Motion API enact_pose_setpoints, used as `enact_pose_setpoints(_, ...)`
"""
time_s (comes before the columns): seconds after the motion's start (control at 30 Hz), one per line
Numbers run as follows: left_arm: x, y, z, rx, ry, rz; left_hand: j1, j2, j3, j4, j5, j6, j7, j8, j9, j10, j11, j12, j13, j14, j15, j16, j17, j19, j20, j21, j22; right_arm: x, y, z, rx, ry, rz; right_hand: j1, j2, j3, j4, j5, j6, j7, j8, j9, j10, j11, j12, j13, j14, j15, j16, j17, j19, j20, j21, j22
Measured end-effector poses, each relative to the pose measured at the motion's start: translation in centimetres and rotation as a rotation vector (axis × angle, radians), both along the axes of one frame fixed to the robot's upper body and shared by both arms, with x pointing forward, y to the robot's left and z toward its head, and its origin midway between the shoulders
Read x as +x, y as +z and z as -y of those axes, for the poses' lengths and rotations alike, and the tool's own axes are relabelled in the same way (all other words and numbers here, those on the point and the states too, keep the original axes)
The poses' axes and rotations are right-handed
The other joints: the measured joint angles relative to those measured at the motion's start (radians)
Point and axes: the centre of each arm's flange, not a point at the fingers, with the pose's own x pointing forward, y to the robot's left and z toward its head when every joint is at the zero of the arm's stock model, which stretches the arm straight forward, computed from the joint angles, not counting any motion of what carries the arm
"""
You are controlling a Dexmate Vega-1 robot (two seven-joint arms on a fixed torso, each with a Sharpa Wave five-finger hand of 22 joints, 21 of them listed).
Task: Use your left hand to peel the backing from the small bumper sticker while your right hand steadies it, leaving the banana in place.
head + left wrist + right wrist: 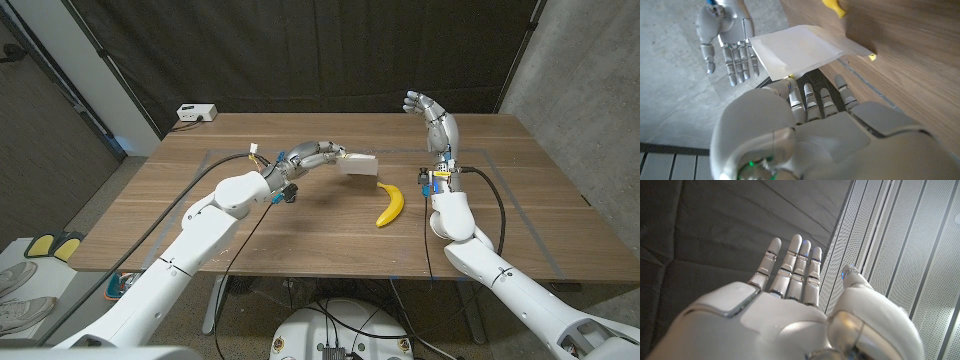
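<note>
My left hand (316, 155) hangs above the middle of the table and holds the white bumper sticker (358, 166) by its fingertips. In the left wrist view the sticker (797, 50) is a pale sheet lifted off the wood, gripped past my left hand (815, 107). The yellow banana (390, 205) lies on the table just right of the sticker. My right hand (432, 115) is raised well above the table's back right, fingers spread, holding nothing. It also appears in the left wrist view as my right hand (725, 35), and in its own view as my right hand (790, 280), open against the curtain.
The wooden table (250, 235) carries a taped rectangle outline. A small white box (197, 113) sits at the back left corner. A black curtain hangs behind and a grey wall stands at the right.
</note>
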Motion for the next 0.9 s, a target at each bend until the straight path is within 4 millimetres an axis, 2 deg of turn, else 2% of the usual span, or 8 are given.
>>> enact_pose_setpoints(0.23, -0.1, 1.6, 0.9, -0.169, -0.115, -0.006, 0.0, 0.0, 0.0, 0.0, -0.005, 0.0, 0.0, 0.0, 0.0, 0.0, 0.0, 0.007, 0.005, 0.0, 0.0, 0.004, 0.005, 0.0, 0.0, 0.008, 0.0, -0.9, 0.0, 0.3, 0.02, -0.021, 0.01, 0.028, -0.006, 0.007, -0.04, 0.0, -0.002, -0.002, -0.004, -0.004, 0.004, -0.011, 0.0, 0.003, 0.0, 0.0, 0.006, 0.014, 0.006, 0.005, 0.0, 0.0)
enact_pose_setpoints(0.3, 0.1, 1.9, 1.2, -0.214, -0.143, -0.011, 0.0, 0.0, 0.0, 0.0, -0.005, 0.0, 0.0, 0.0, 0.0, 0.0, 0.0, 0.007, 0.005, 0.0, 0.0, 0.004, 0.005, 0.0, 0.0, 0.014, 0.0, -0.8, -0.3, 0.0, 0.005, -0.088, -0.003, 0.049, -0.006, 0.011, -0.052, 0.0, -0.006, -0.006, -0.004, -0.005, 0.002, -0.023, 0.0, 0.003, 0.0, 0.0, 0.01, 0.019, 0.013, 0.006, 0.0, 0.0)
enact_pose_setpoints(0.53, 0.0, 2.7, 1.5, -0.312, -0.208, -0.002, 0.0, 0.0, 0.0, 0.0, -0.008, 0.0, 0.0, 0.0, -0.01, 0.009, -0.01, 0.015, 0.009, 0.015, -0.015, 0.012, 0.009, 0.009, -0.009, 0.026, 0.0, -2.1, -0.5, -0.7, 0.015, -0.158, 0.008, 0.173, 0.004, 0.041, -0.093, 0.0, -0.025, -0.035, -0.008, -0.007, -0.007, -0.058, 0.0, 0.012, 0.022, 0.0, 0.047, 0.048, 0.045, -0.016, 0.004, 0.001)
enact_pose_setpoints(0.57, -0.1, 2.8, 1.5, -0.322, -0.216, 0.002, 0.0, 0.0, 0.002, -0.002, -0.009, 0.0, 0.0, 0.0, -0.012, 0.012, -0.012, 0.015, 0.009, 0.019, -0.019, 0.012, 0.009, 0.011, -0.011, 0.032, 0.0, -2.3, -0.4, -0.8, 0.02, -0.154, 0.011, 0.192, 0.003, 0.043, -0.095, 0.0, -0.027, -0.039, -0.008, -0.009, -0.007, -0.064, 0.0, 0.012, 0.031, -0.002, 0.055, 0.055, 0.05, -0.021, 0.007, 0.002)
enact_pose_setpoints(0.6, 0.6, 2.7, 2.2, -0.355, -0.229, -0.014, 0.0, 0.0, 0.004, -0.004, -0.009, 0.0, 0.0, 0.007, -0.015, 0.013, -0.013, 0.015, 0.009, 0.023, -0.023, 0.012, 0.009, 0.014, -0.013, 0.035, 0.0, -2.1, -0.9, -1.1, -0.006, -0.29, 0.014, 0.21, 0.002, 0.044, -0.096, 0.0, -0.025, -0.044, -0.008, -0.009, -0.009, -0.07, 0.0, 0.015, 0.037, -0.003, 0.065, 0.062, 0.055, -0.026, 0.009, 0.002)
enact_pose_setpoints(0.67, 0.7, 2.8, 2.5, -0.377, -0.242, -0.015, -0.001, -0.001, 0.007, -0.001, -0.009, 0.001, -0.001, 0.008, -0.018, 0.019, -0.019, 0.023, 0.01, 0.027, -0.027, 0.016, 0.009, 0.02, -0.02, 0.041, 0.0, -2.3, -0.9, -1.2, -0.001, -0.285, 0.017, 0.243, -0.004, 0.044, -0.096, -0.004, -0.03, -0.055, -0.008, -0.009, -0.017, -0.077, 0.0, 0.017, 0.045, -0.002, 0.083, 0.078, 0.07, -0.034, 0.013, 0.002)
enact_pose_setpoints(0.7, 0.6, 3.0, 2.6, -0.386, -0.248, -0.011, -0.002, -0.002, 0.008, 0.0, -0.009, 0.002, -0.002, 0.011, -0.021, 0.022, -0.022, 0.023, 0.013, 0.032, -0.031, 0.018, 0.009, 0.022, -0.022, 0.044, 0.0, -2.5, -1.2, -1.5, -0.014, -0.379, 0.031, 0.255, -0.008, 0.044, -0.096, -0.004, -0.033, -0.058, -0.008, -0.009, -0.018, -0.083, 0.0, 0.017, 0.049, -0.003, 0.091, 0.084, 0.074, -0.037, 0.015, 0.003)
enact_pose_setpoints(0.9, 0.9, 3.2, 2.8, -0.446, -0.224, 0.005, -0.004, -0.005, 0.013, -0.005, -0.009, 0.002, -0.002, 0.012, -0.033, 0.038, -0.031, 0.032, 0.016, 0.042, -0.042, 0.022, 0.014, 0.047, -0.029, 0.065, 0.0, -3.4, -1.6, -2.1, -0.003, -0.533, 0.079, 0.318, -0.025, 0.044, -0.096, -0.004, -0.052, -0.078, -0.012, -0.009, -0.037, -0.109, -0.004, 0.025, 0.061, -0.007, 0.136, 0.122, 0.093, -0.05, 0.023, 0.002)
